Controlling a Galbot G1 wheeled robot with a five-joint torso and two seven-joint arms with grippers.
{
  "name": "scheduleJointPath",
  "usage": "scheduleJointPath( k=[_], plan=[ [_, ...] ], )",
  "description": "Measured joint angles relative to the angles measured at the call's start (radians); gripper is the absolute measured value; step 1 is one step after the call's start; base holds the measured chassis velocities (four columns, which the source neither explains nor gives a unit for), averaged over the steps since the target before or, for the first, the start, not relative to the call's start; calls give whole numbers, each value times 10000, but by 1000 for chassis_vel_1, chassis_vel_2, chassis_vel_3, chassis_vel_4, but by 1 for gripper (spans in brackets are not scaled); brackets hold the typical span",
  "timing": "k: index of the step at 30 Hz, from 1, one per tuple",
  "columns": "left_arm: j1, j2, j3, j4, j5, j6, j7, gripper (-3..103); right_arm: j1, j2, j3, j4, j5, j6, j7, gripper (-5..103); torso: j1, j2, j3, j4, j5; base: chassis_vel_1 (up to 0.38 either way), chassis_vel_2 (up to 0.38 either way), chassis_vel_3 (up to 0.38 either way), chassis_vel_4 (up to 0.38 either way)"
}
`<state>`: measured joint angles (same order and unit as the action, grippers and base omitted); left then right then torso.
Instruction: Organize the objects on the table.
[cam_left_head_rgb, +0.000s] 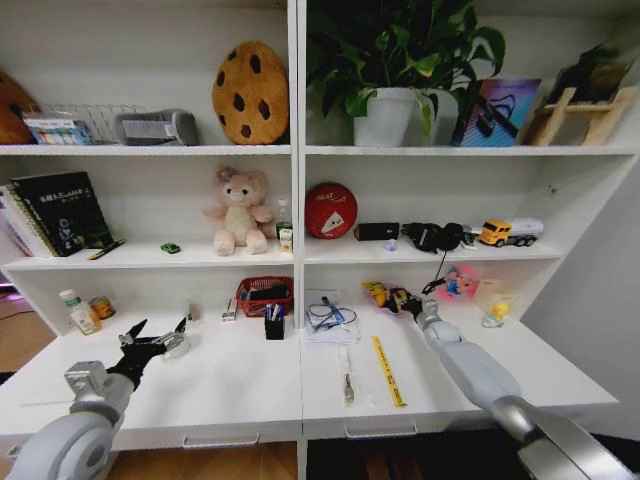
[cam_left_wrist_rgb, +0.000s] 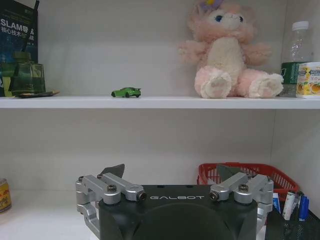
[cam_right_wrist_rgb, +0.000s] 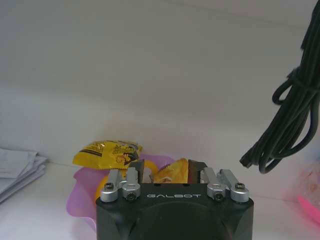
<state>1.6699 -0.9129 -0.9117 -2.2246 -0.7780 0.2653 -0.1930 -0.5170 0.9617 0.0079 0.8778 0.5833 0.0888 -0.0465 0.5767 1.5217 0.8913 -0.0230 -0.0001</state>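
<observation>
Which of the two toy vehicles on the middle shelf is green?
The small car beside the books; the other, a truck at the shelf's right end, is yellow and white.

The word "GALBOT" is printed in pale letters on the black body of the left gripper (cam_left_wrist_rgb: 170, 176), and the same word is printed on the black body of the right gripper (cam_right_wrist_rgb: 170, 172). On the dark book (cam_left_wrist_rgb: 17, 40) standing on the shelf well to the side of the pink plush bear (cam_left_wrist_rgb: 229, 50), "SLAM" is read in white letters, with a line of smaller characters beneath that reads "核心技术". Print on the small carton (cam_left_wrist_rgb: 308, 79) just beside the bear is illegible.
</observation>
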Motion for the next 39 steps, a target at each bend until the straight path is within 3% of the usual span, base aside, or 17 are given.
scheduleJointPath(
  k=[2, 5, 7, 11, 13, 17, 19, 22, 28, 39],
  plan=[
    [0, 0, 0, 0, 0, 0, 1, 100, -477, -209, 330, 796, -70, -139, 207, 62, 0, 0, 0, 1, 2, 0, 0, 0, 0],
    [0, 0, 0, 0, 0, 0, 4, 100, -1066, -495, 672, 1776, -63, -348, 495, 68, 0, 0, 0, -1, 0, 0, 0, 0, 0],
    [0, 0, 0, 0, -1, -1, 5, 100, -1742, -769, 1017, 2895, 3, -616, 770, 79, 0, 0, 0, -1, 2, 0, 0, 0, 0],
    [0, 0, 0, 0, -1, -1, 4, 100, -2448, -976, 1352, 3849, 85, -838, 982, 90, 0, 0, 0, 2, 0, 0, 0, 0, 0],
    [0, 0, 0, 0, -1, 0, 2, 100, -3833, -1313, 2127, 5414, 219, -1332, 1481, 98, 0, 0, 0, 0, 6, 0, 0, 0, 0],
    [0, 0, 0, 0, 0, 0, 3, 100, -4916, -1681, 2986, 6846, 264, -1654, 2069, 100, -1, 1, -1, -3, 1, 0, 0, 0, 0],
    [0, 0, 0, 0, 0, 0, 3, 100, -6119, -1990, 3879, 8489, 373, -1737, 2904, 100, -1, 1, -2, -1, -3, 0, 0, 0, 0],
    [0, 0, 0, 0, 0, 0, -1, 100, -7189, -2058, 4569, 9696, 473, -1760, 3484, 100, -1, 1, -1, -3, 1, 0, 0, 0, 0],
    [0, 0, 0, 0, 0, 0, -1, 100, -8399, -1917, 4917, 11521, 581, -1990, 4266, 100, -1, 1, -1, 6, 1, 0, 0, 0, 0],
    [1, 0, 0, 0, -1, 0, 1, 100, -11924, -961, 7060, 13488, -754, -1072, 3253, 100, -1, 1, -1, 1, 1, 0, 0, 0, 0]
  ],
)
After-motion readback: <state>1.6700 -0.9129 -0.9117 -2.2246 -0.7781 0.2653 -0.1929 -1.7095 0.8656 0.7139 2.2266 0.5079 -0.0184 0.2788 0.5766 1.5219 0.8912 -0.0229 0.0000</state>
